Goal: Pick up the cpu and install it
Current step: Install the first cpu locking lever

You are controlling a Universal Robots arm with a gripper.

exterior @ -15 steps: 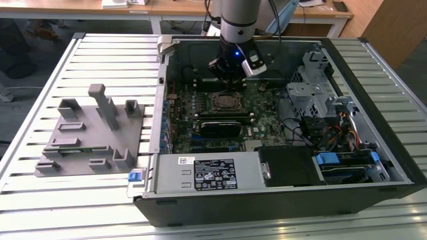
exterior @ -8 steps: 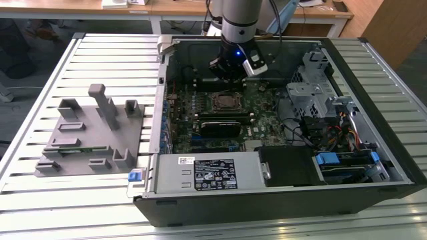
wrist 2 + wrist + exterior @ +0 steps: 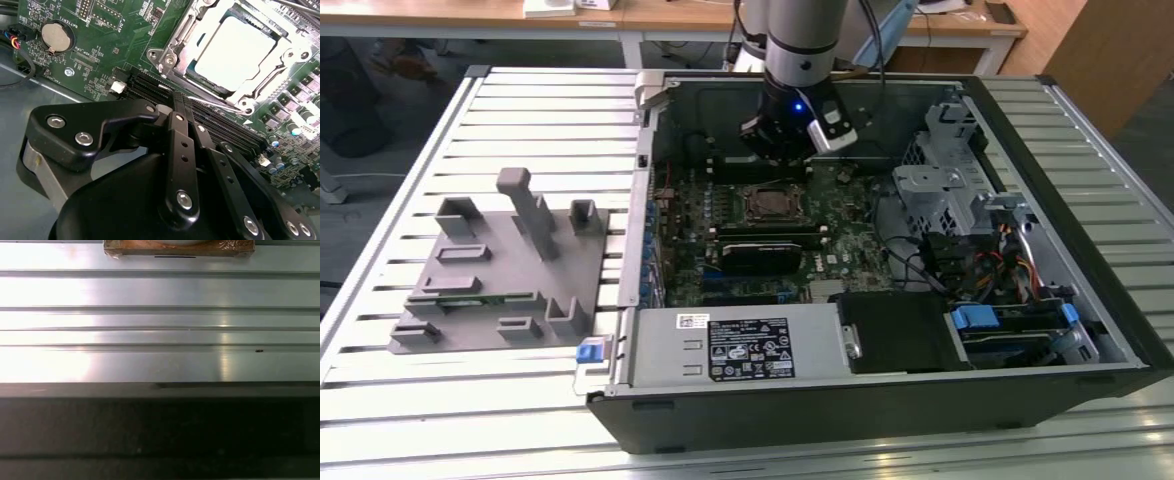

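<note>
In the exterior view, the gripper (image 3: pixel 781 150) hangs inside the open computer case (image 3: pixel 1067 180), upper centre, just above the socket (image 3: pixel 777 203). The second wrist view shows the cpu (image 3: pixel 235 47) lying in that socket at upper right, with the black fingers (image 3: pixel 181 107) pressed together and empty. The grey holder (image 3: pixel 500 270) sits at the left of the exterior view.

You see the cpu (image 3: pixel 234 49) in its socket (image 3: pixel 172 55) inside the case (image 3: pixel 881 400); the holder (image 3: pixel 500 270) lies at the exterior view's left on the surface (image 3: pixel 400 400).
</note>
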